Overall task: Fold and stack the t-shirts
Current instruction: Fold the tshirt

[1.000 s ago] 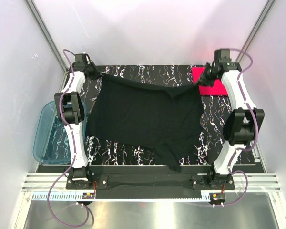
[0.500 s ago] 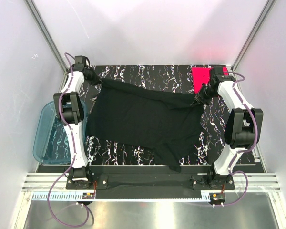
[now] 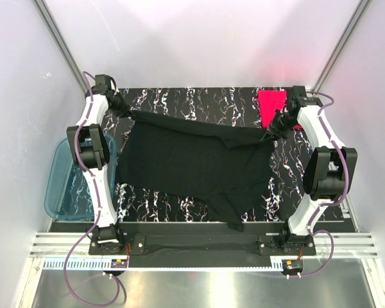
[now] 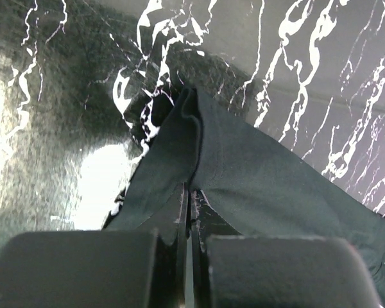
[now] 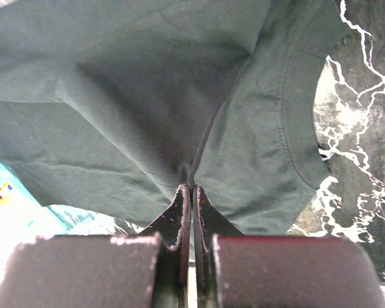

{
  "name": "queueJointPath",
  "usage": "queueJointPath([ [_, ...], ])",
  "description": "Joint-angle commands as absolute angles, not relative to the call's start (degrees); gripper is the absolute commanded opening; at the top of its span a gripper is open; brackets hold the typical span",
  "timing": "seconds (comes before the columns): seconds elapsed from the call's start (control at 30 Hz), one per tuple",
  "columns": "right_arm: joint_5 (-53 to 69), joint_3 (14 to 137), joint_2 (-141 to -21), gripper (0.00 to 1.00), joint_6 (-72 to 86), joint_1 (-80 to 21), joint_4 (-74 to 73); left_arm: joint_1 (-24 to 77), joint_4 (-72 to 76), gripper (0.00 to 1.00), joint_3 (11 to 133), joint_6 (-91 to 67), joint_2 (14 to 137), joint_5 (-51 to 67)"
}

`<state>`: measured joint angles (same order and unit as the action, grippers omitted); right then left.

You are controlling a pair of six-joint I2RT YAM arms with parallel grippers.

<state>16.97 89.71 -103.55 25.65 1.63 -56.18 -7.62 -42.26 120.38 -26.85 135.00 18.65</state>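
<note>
The large black t-shirt (image 3: 192, 163) lies spread over the middle of the marbled table. My left gripper (image 3: 124, 108) is shut on its far left corner, and the pinched cloth (image 4: 199, 154) runs out from between the fingertips in the left wrist view. My right gripper (image 3: 269, 135) is shut on its far right corner; the cloth (image 5: 173, 109) hangs from the closed jaws in the right wrist view. The far edge is pulled taut between the two grippers, lifted slightly. The pink-red t-shirt (image 3: 272, 106) lies as a folded square at the far right corner, partly behind the right arm.
A translucent blue plastic tub (image 3: 63, 179) stands on the table's left edge beside the left arm. White walls close in the far side and both flanks. The black table (image 3: 199, 96) shows marbled white streaks beyond the shirt.
Both grippers have drawn the shirt's far edge toward me and stretched it straight. The right gripper moved off the pink-red shirt, toward the near side; the left moved slightly left.
</note>
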Motion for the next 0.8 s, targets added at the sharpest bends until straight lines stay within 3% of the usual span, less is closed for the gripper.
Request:
queueJointPath([
  [0.0, 16.26, 89.13, -100.72, 0.00, 22.51, 1.93, -58.62, -8.09, -44.82, 0.00, 119.98, -24.96, 131.57, 17.76],
  [0.77, 14.68, 85.52, -106.35, 0.00, 20.74, 2.37, -55.02, -8.09, -50.10, 0.02, 119.00, -23.99, 133.77, 14.15],
])
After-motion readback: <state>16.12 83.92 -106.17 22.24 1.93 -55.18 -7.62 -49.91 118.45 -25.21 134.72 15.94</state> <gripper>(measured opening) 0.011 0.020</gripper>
